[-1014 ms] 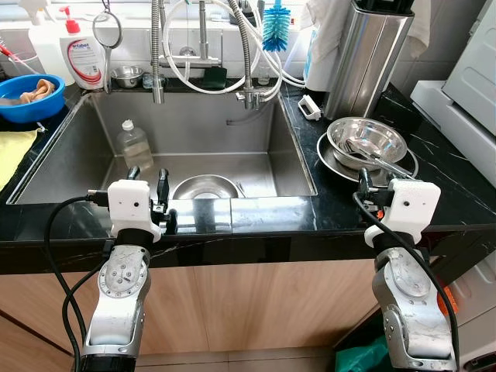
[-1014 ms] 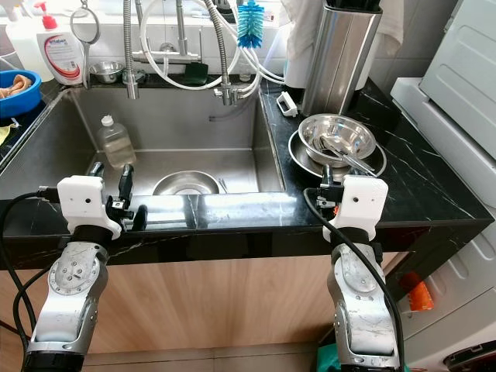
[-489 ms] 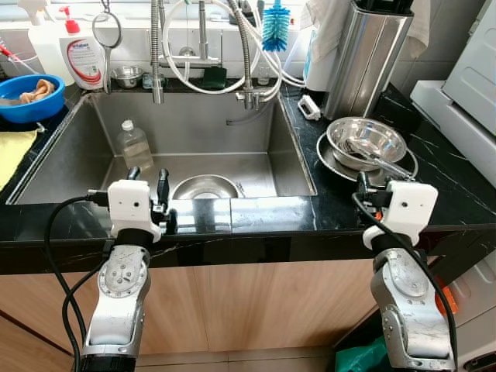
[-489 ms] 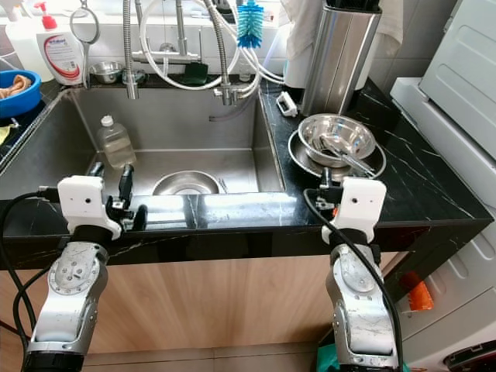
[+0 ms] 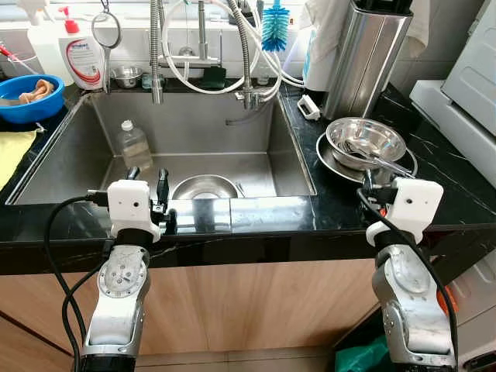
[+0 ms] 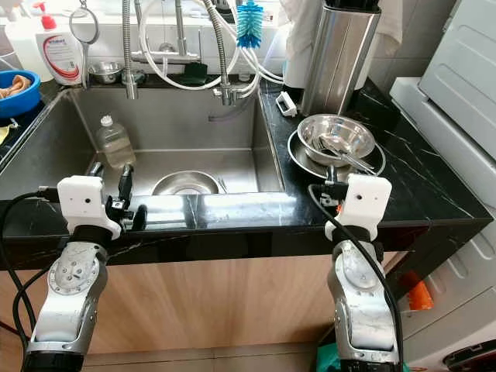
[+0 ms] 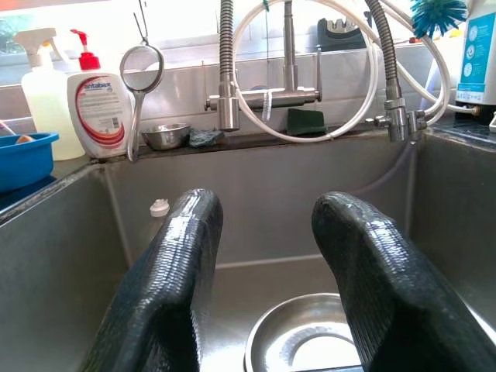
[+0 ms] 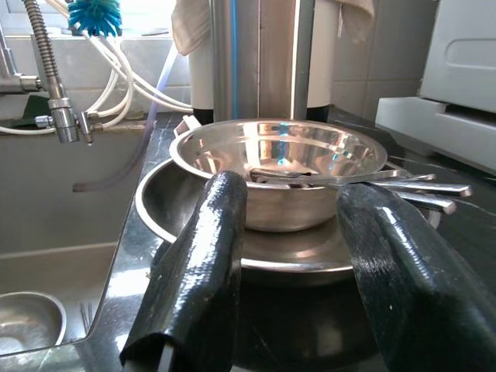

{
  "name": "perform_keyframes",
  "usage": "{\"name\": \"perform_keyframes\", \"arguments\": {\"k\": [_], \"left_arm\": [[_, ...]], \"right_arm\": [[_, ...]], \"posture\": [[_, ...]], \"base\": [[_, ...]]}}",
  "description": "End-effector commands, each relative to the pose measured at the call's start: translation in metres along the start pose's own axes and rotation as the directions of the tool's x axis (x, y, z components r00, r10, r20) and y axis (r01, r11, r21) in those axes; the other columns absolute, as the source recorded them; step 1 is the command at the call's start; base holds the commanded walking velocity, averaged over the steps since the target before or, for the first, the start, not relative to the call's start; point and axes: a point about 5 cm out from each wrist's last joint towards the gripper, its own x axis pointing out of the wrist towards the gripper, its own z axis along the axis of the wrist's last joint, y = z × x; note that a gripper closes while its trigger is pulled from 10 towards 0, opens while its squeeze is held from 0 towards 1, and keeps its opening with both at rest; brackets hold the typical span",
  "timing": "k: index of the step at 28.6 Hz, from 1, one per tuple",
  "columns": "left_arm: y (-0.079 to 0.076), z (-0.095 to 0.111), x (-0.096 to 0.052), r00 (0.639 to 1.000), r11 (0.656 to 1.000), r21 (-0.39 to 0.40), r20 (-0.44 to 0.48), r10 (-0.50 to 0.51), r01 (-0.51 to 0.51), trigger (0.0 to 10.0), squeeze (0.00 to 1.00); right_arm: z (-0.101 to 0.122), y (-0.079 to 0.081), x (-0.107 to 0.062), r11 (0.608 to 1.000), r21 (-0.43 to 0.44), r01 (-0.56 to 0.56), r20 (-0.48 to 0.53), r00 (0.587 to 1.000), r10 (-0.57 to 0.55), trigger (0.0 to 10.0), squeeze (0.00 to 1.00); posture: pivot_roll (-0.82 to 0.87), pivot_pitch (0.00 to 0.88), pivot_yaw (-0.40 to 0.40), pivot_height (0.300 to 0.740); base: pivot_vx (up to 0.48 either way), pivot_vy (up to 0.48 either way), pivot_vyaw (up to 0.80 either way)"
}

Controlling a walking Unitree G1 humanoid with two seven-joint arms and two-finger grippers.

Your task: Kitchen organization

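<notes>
Robot stands at a black stone counter point(image 5: 256, 213) with a steel sink point(image 5: 194, 136) set into it.

Left gripper point(image 5: 147, 186) sits at the sink's front edge, fingers point(image 7: 167, 287) spread, nothing between them. Past them, down in the basin: a steel bowl point(image 5: 205, 187) near the front wall, and a clear plastic bottle point(image 5: 134, 144) upright on the robot's left side of the basin.

Right gripper point(image 6: 331, 184) hovers at the counter's front edge, just before a stack of dishes. Fingers point(image 8: 198, 271) apart, released, holding nothing. The stack: a small steel bowl point(image 8: 279, 167) resting in a wider steel dish point(image 8: 186, 225). Utensil handles point(image 8: 422, 190) stick out of the small bowl toward the right; what kind of utensils is hard to tell.

Behind the sink: faucet hoses point(image 5: 248, 46), a blue brush point(image 5: 276, 23), a soap bottle point(image 5: 84, 54), a small mesh strainer point(image 5: 107, 31). A blue tub point(image 5: 29, 97) stands on the left counter. A tall steel canister point(image 5: 364, 54) stands behind the dish stack.
</notes>
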Motion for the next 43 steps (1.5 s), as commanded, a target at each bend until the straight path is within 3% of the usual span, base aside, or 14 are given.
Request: {"name": "perform_keyframes", "arguments": {"k": [1, 10, 28, 43], "left_arm": [[-0.001, -0.003, 0.001, 1.000, 1.000, -0.007, -0.017, -0.012, 0.012, 10.0, 0.00], [0.000, -0.003, 0.000, 1.000, 1.000, -0.005, -0.020, -0.008, 0.008, 10.0, 0.00], [0.001, -0.004, -0.001, 1.000, 1.000, -0.003, -0.023, -0.001, 0.001, 10.0, 0.00], [0.001, -0.005, -0.002, 1.000, 1.000, 0.000, -0.030, -0.004, 0.004, 10.0, 0.00]], "right_arm": [[-0.001, 0.000, 0.001, 1.000, 0.009, -0.003, -0.005, 1.000, 0.003, 10.0, 0.00], [0.002, 0.004, 0.002, 0.999, 0.022, -0.024, 0.010, 1.000, 0.024, 10.0, 0.00], [-0.004, 0.024, 0.001, 0.982, 0.022, -0.186, -0.023, 0.982, 0.186, 10.0, 0.00], [-0.011, 0.011, 0.004, 0.996, -0.006, -0.086, -0.065, 0.994, 0.085, 10.0, 0.00]], "posture": [[-0.07, 0.000, -0.036, 0.706], [-0.07, 0.000, -0.037, 0.706], [-0.07, 0.000, -0.044, 0.706], [-0.07, 0.000, -0.041, 0.706]], "base": [[0.000, 0.000, 0.00], [0.000, 0.000, 0.00], [0.000, 0.000, 0.00], [0.000, 0.000, 0.00]]}}
